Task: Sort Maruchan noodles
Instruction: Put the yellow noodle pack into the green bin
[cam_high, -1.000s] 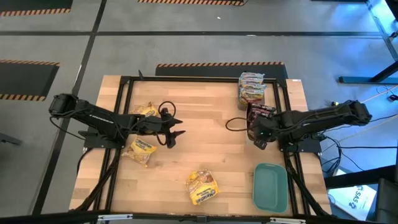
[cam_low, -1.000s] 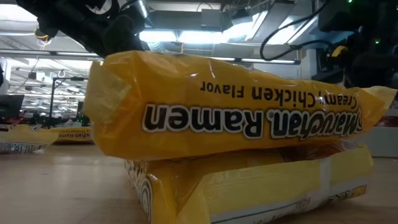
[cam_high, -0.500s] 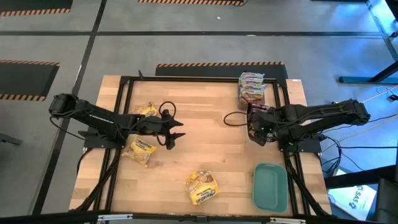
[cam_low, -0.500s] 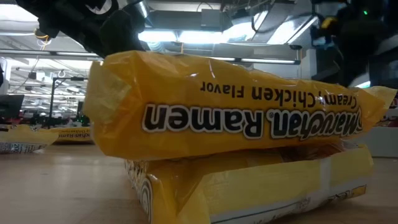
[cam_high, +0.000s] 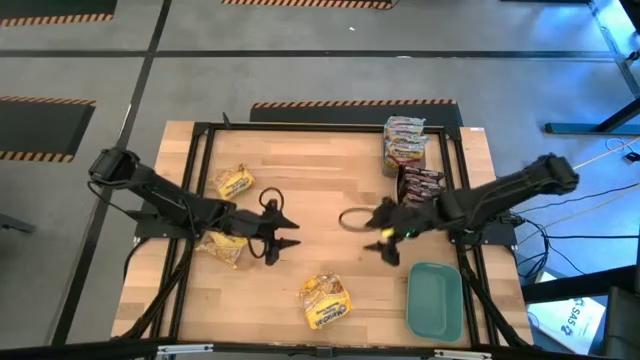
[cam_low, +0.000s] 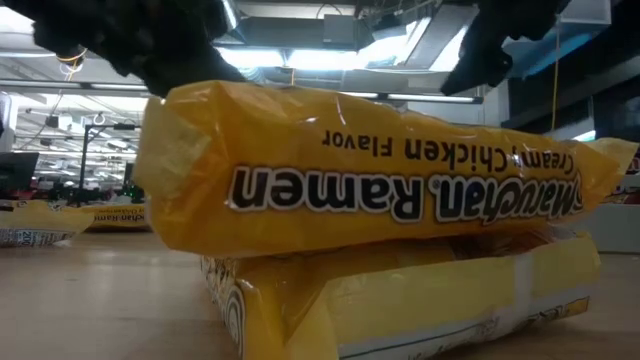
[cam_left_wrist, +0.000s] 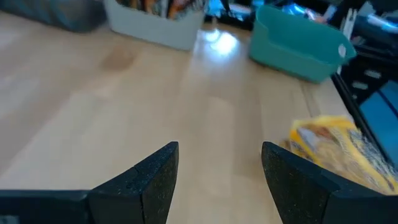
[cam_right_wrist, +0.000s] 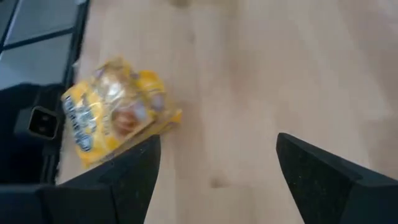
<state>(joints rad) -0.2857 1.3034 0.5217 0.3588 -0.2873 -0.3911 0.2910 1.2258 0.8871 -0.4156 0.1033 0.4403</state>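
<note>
Yellow Maruchan noodles packets lie flat on the wooden table: one at far left (cam_high: 235, 182), one at left (cam_high: 225, 245), and a stack of two near the front edge (cam_high: 325, 298), (cam_low: 370, 170). Silvery-pink packets (cam_high: 405, 140) are stacked at far right, with dark brown-red ones (cam_high: 420, 182) just nearer. My left gripper (cam_high: 285, 232), (cam_left_wrist: 217, 149) hovers open over bare wood left of centre. My right gripper (cam_high: 378, 238), (cam_right_wrist: 217, 140) hovers open right of centre. In its wrist view the yellow stack (cam_right_wrist: 115, 118) lies ahead and to one side. Both grippers hold nothing.
A teal rectangular open bin, (cam_left_wrist: 298, 40) lies at the table's near right corner. A black frame (cam_high: 200, 140) runs round the table. Bare wood lies between the two grippers and toward the far edge.
My right gripper has left the dark brown-red packets at the right edge, risen, and swung toward the table's middle and near side, tipping more level. My left gripper has shifted a little toward the near edge. The packets have stayed where they were.
</note>
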